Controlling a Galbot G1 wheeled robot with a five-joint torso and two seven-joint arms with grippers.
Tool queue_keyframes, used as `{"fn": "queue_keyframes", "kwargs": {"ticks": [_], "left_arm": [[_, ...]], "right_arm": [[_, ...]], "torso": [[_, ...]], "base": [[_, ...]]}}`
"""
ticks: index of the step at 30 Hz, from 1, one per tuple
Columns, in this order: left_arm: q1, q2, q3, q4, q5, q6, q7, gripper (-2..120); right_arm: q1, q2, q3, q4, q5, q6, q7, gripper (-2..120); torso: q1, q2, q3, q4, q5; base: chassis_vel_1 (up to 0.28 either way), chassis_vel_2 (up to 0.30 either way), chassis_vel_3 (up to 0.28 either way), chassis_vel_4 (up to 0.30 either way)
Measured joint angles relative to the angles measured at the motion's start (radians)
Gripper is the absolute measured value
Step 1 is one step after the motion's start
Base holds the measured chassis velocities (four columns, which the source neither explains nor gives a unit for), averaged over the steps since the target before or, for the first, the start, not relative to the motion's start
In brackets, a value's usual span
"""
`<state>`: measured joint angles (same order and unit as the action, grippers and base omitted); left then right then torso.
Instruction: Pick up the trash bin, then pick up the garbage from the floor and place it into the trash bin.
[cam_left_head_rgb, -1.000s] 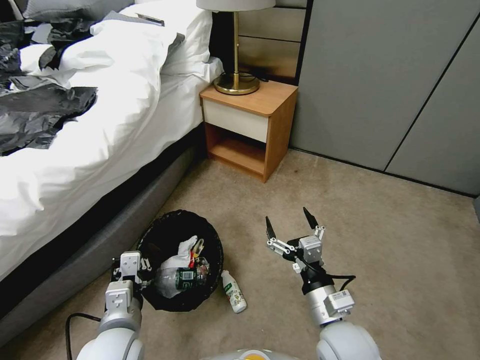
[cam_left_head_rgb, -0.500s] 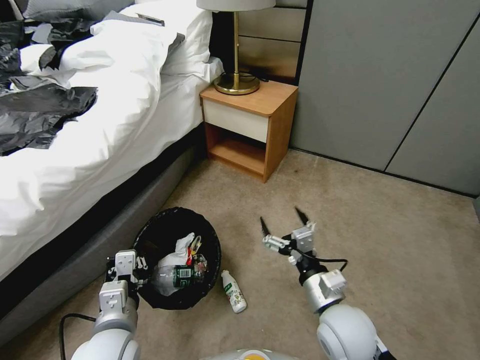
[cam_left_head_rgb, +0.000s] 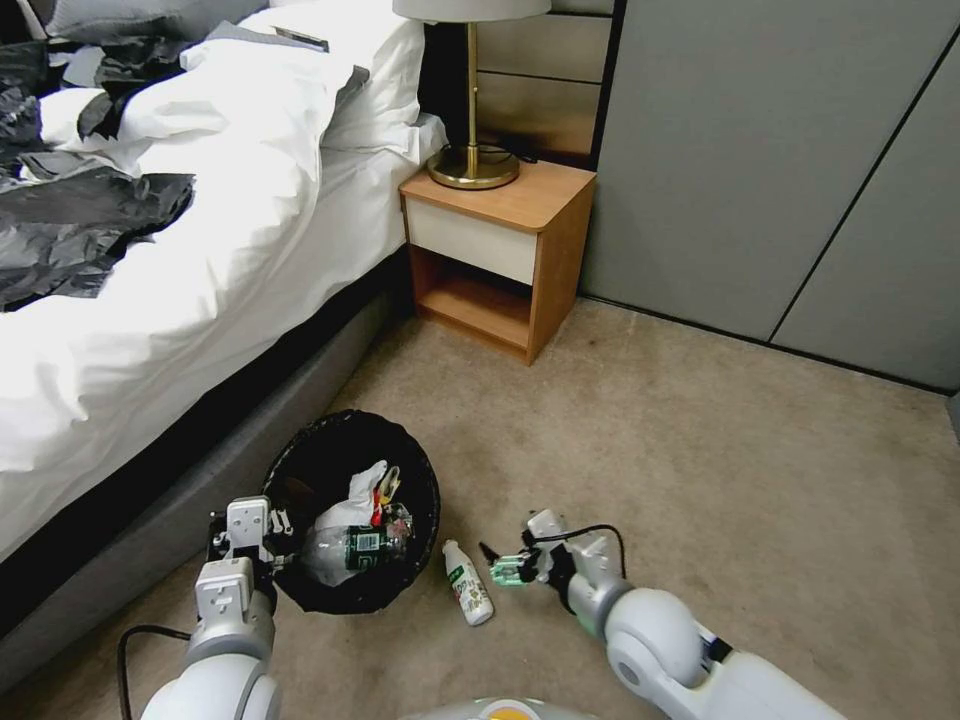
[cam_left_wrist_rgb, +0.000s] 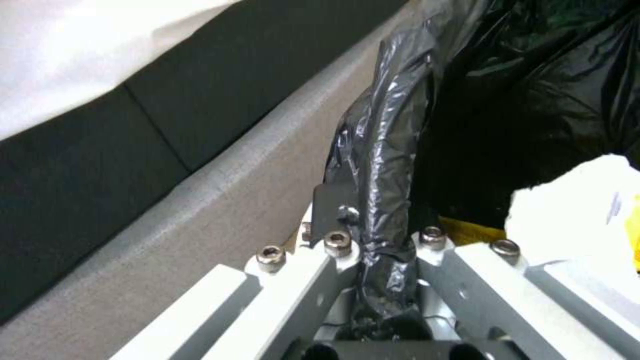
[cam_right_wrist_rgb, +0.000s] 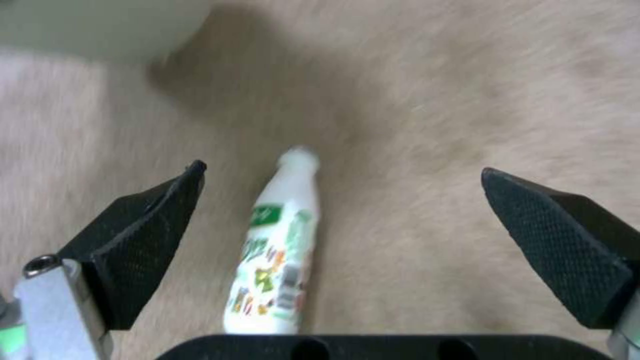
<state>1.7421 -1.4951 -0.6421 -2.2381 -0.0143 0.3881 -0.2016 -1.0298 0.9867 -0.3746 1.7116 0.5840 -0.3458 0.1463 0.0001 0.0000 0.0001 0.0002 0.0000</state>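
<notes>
Over the last second the right gripper (cam_left_head_rgb: 497, 562) has swung down from a raised pose above the carpet to a low one just beside the small white bottle (cam_left_head_rgb: 468, 583), which lies on its side on the carpet (cam_left_head_rgb: 760, 480) right next to the trash bin (cam_left_head_rgb: 345, 510). The right wrist view shows this gripper's two black fingertips (cam_right_wrist_rgb: 143, 235) spread wide with the bottle (cam_right_wrist_rgb: 275, 255) lying between them, not yet touched, its cap end pointing away from the wrist. This reads as the approach to a grasp: the bottle looks like the last loose piece of garbage on the floor here, so the task seems close to done once it is lifted into the bin. The bin itself has drifted only slightly in the head view; it sits near the grey bed base (cam_left_head_rgb: 190, 500), and the left gripper (cam_left_head_rgb: 243, 535) is clamped on its left rim, where the left wrist view shows the black liner bag (cam_left_wrist_rgb: 387, 165) pinched between the closed fingers. Inside the bin lie a clear plastic bottle (cam_left_head_rgb: 345, 550) with a dark label, crumpled white tissue paper (cam_left_head_rgb: 358, 492), and a bit of red and yellow wrapper (cam_left_head_rgb: 385, 490). The bin appears roughly half full, with room for the white bottle.
</notes>
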Motion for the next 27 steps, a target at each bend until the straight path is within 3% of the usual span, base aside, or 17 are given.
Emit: {"fn": "queue_keyframes", "kwargs": {"ticks": [3,8,12,27], "left_arm": [[0.003,-0.01,0.002,0.008,0.008,0.0,-0.001,0],[0.0,-0.014,0.007,0.015,0.014,0.0,-0.001,0],[-0.007,-0.014,0.009,0.018,0.016,0.003,-0.002,0],[0.003,-0.017,0.024,0.028,0.024,0.003,-0.003,0]], "right_arm": [[0.077,0.032,-0.113,-0.115,-0.006,0.016,-0.024,100],[0.114,0.113,-0.169,-0.216,-0.029,0.037,-0.05,100],[0.131,0.172,-0.188,-0.278,-0.052,0.053,-0.079,100],[0.136,0.27,-0.174,-0.439,-0.12,0.126,-0.134,98]], "torso": [[0.0,0.0,0.0,-0.0003,-0.0003],[0.0,0.0,0.0,-0.0003,-0.0002],[0.0,0.0,0.0,-0.0001,-0.0002],[0.0,0.0,0.0,-0.0002,0.0]], "base": [[0.0,0.0,0.0,0.0],[0.0,0.0,0.0,0.0],[0.0,0.0,0.0,0.0],[0.0,0.0,0.0,0.0]]}}
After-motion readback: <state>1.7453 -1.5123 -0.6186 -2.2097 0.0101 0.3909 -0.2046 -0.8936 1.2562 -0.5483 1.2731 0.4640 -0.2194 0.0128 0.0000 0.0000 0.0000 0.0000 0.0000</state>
